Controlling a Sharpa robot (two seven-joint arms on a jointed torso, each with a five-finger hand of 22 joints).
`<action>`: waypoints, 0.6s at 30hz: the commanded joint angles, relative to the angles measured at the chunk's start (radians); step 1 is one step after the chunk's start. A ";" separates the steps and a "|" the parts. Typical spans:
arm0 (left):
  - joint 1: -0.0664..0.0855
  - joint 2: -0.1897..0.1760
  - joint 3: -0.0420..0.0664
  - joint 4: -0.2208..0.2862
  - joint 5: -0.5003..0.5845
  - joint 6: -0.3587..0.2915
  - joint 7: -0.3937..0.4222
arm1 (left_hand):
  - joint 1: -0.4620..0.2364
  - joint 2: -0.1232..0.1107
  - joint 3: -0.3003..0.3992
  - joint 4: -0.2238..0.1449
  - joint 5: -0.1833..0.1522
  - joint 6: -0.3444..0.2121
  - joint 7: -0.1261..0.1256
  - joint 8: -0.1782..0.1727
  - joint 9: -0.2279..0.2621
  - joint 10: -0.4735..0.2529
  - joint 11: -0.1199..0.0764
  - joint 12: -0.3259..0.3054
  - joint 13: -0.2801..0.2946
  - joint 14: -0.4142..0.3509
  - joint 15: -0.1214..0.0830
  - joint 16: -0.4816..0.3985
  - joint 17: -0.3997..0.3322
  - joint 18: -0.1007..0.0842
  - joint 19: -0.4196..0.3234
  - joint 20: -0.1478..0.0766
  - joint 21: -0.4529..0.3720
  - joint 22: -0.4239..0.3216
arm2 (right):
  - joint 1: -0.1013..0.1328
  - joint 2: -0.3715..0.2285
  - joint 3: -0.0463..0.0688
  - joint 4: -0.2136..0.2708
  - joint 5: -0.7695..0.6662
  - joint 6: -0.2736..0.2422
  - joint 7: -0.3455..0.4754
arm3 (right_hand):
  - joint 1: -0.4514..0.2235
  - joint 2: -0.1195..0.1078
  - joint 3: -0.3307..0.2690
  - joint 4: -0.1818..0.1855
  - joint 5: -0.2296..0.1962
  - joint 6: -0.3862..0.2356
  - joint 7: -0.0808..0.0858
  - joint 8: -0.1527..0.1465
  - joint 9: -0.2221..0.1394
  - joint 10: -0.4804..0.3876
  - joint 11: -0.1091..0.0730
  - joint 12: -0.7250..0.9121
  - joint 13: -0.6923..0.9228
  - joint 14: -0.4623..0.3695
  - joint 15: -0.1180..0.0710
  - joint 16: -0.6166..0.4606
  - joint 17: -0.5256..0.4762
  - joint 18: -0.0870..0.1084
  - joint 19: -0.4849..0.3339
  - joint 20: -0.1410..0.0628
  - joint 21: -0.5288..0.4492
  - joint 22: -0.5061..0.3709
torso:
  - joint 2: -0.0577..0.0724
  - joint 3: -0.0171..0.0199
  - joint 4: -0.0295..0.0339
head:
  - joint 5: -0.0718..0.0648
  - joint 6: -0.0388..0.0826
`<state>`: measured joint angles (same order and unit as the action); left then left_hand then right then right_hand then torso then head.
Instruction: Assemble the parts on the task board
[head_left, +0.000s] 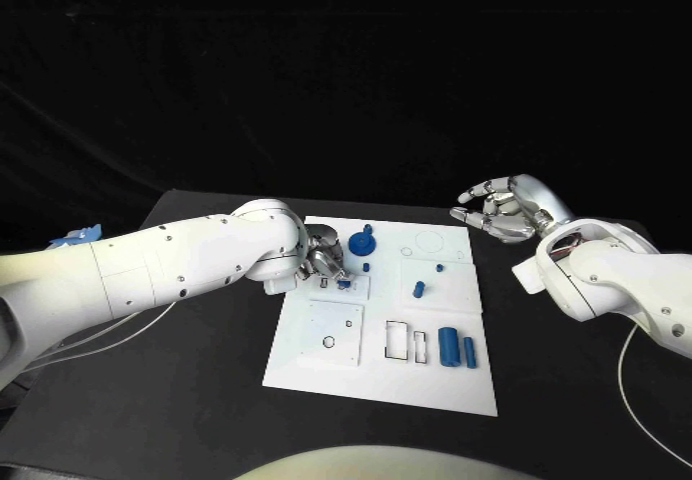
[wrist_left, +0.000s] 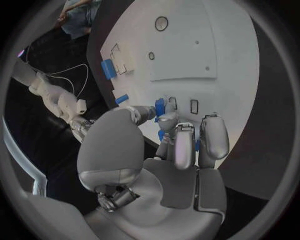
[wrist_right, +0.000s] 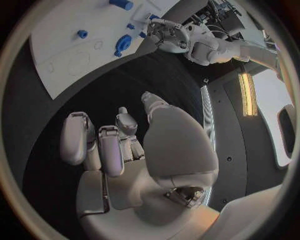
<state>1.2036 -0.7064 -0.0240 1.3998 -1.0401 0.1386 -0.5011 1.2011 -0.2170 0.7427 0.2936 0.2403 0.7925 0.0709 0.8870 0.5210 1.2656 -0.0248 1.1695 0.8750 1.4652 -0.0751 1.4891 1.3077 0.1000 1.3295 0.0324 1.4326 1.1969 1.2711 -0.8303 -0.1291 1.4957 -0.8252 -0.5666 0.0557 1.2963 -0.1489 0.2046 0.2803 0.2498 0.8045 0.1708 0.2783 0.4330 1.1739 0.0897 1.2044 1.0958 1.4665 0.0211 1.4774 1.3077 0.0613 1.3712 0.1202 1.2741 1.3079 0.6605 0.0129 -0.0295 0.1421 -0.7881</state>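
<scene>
While the two arms reach in from either side, the scene reads as follows.

Surface: a black table (head_left: 173, 400), matte and dark, with the white task board (head_left: 433, 385) lying flat in its middle.
Room: black all round behind the table in the head view; the right wrist view shows a dark floor with a long lit strip (wrist_right: 247, 94).
Task board: several recesses are cut into it, among them a raised square plate (head_left: 332, 335) with a round hole and two narrow rectangular slots (head_left: 405, 341).
Parts on the board: a large round blue part (head_left: 362, 243) near the far edge; a small blue peg (head_left: 420, 290) near the middle; two blue cylinders (head_left: 457, 347) lying side by side at the near right.
Left hand (head_left: 323, 263): low over the board's far left area, fingers drawn together on a small blue part (wrist_left: 160, 106), which it pinches just above two small slots (wrist_left: 194, 106).
Right hand (head_left: 499, 212): hovers off the board's far right corner, over bare table, fingers curled loosely inward and apart, holding nothing.
Cables: thin white cables (head_left: 101, 335) trail under the left arm across the table.
</scene>
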 joint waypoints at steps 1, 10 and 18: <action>-0.003 0.003 0.000 0.004 -0.072 -0.009 -0.002 | -0.010 0.001 0.175 -0.168 0.004 0.018 -0.023 0.004 0.148 0.008 -0.001 0.005 0.000 0.068 -0.007 0.006 0.103 -0.021 0.006 0.001 0.006 0.002 | -0.002 0.000 0.000 0.000 -0.003 0.006 0.001 | -0.003 0.010 -0.001 0.005 0.007 -0.008 0.000 0.003 0.001 -0.004 -0.002 -0.004 -0.001 0.045 -0.009 -0.006 0.025 0.019 -0.006 -0.001 -0.005 0.028 | 0.000 0.0001 -0.0019 | 0.003 -0.001; -0.009 0.011 0.000 -0.003 -0.105 0.007 -0.020 | -0.017 -0.002 0.184 -0.172 0.005 0.022 -0.025 0.007 0.150 0.013 -0.004 0.007 0.002 0.068 -0.009 0.006 0.102 -0.022 0.009 -0.001 0.007 0.006 | -0.003 -0.001 0.000 0.000 -0.003 0.008 -0.001 | -0.003 0.010 -0.001 0.005 0.007 -0.008 0.000 0.003 0.001 -0.004 -0.002 -0.004 -0.001 0.045 -0.009 -0.006 0.025 0.019 -0.006 -0.001 -0.005 0.028 | 0.001 -0.0009 -0.0029 | 0.004 -0.003; -0.011 0.012 0.000 -0.005 -0.112 0.005 -0.024 | -0.020 -0.004 0.187 -0.173 0.005 0.024 -0.026 0.009 0.151 0.015 -0.004 0.008 0.002 0.068 -0.010 0.007 0.103 -0.022 0.011 -0.002 0.008 0.008 | -0.003 0.001 0.000 -0.001 -0.003 0.007 -0.004 | -0.004 0.010 -0.002 0.006 0.008 -0.009 0.000 0.006 0.002 -0.004 -0.002 -0.004 -0.002 0.045 -0.009 -0.007 0.024 0.019 -0.007 -0.002 -0.007 0.026 | 0.001 -0.0013 -0.0029 | 0.003 -0.004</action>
<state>1.1937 -0.6963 -0.0245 1.3942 -1.1315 0.1378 -0.5175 1.1890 -0.2211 0.7468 0.2948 0.2406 0.7983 0.0652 0.8922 0.5212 1.2729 -0.0321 1.1732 0.8761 1.4688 -0.0787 1.4930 1.3076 0.0842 1.3331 0.0287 1.4346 1.2039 1.2686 -0.8302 -0.1291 1.4950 -0.8252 -0.5662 0.0539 1.2962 -0.1488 0.2046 0.2802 0.2538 0.8045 0.1708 0.2783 0.4338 1.1739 0.0897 1.2044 1.0952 1.4665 0.0211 1.4774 1.3075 0.0613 1.3712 0.1202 1.2738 1.3076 0.6617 0.0118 -0.0324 0.1453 -0.7909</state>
